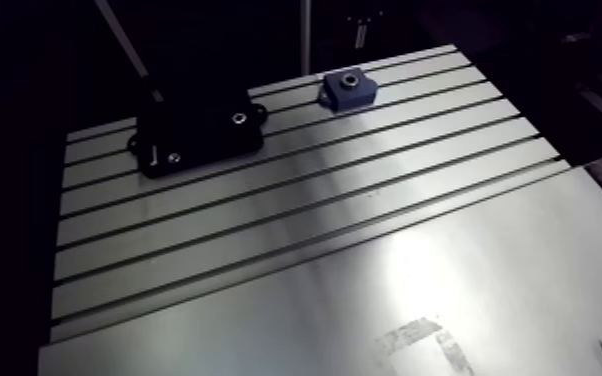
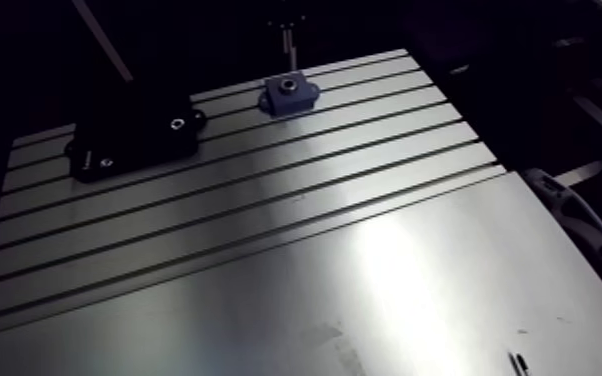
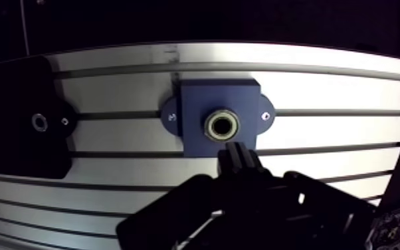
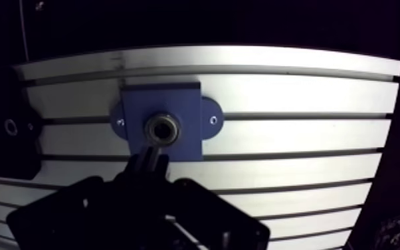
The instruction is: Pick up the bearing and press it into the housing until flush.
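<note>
A blue housing point(image 3: 219, 118) with two side ears is bolted to the slotted table point(image 1: 295, 200) near its far edge. The bearing point(image 3: 222, 125), a metal ring with a dark bore, sits in the housing's centre hole; I cannot tell whether it lies flush. In the wrist view my gripper point(image 3: 238, 154) is shut, its dark fingers together with nothing between them. Their tips hover just short of the bearing, over the near edge of the housing. In the arm view the housing point(image 1: 347, 90) shows small at the back of the table.
A black block point(image 1: 200, 128) with a small metal-ringed hole is fixed to the table beside the housing, a short gap away. A smooth metal plate point(image 1: 385, 300) covers the near half of the table. The table's far edge runs just behind the housing.
</note>
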Motion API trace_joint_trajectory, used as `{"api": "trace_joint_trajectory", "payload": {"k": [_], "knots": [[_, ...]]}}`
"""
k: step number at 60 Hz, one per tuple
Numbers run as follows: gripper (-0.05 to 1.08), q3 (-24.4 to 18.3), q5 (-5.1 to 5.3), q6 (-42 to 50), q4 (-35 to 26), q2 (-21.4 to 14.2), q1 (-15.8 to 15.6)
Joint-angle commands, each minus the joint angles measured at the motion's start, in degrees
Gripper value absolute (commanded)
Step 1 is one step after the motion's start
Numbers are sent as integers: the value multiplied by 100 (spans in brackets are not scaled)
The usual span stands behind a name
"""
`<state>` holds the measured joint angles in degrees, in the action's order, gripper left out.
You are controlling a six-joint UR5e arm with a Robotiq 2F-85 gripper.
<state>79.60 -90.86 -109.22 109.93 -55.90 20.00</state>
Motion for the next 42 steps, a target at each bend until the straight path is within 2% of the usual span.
{"api": "trace_joint_trajectory", "payload": {"k": [1, 21, 42], "knots": [[108, 73, -24, -25, 40, 23, -4], [108, 269, -7, -17, 329, 127, -13], [108, 263, -15, -42, 376, 215, -13]]}}
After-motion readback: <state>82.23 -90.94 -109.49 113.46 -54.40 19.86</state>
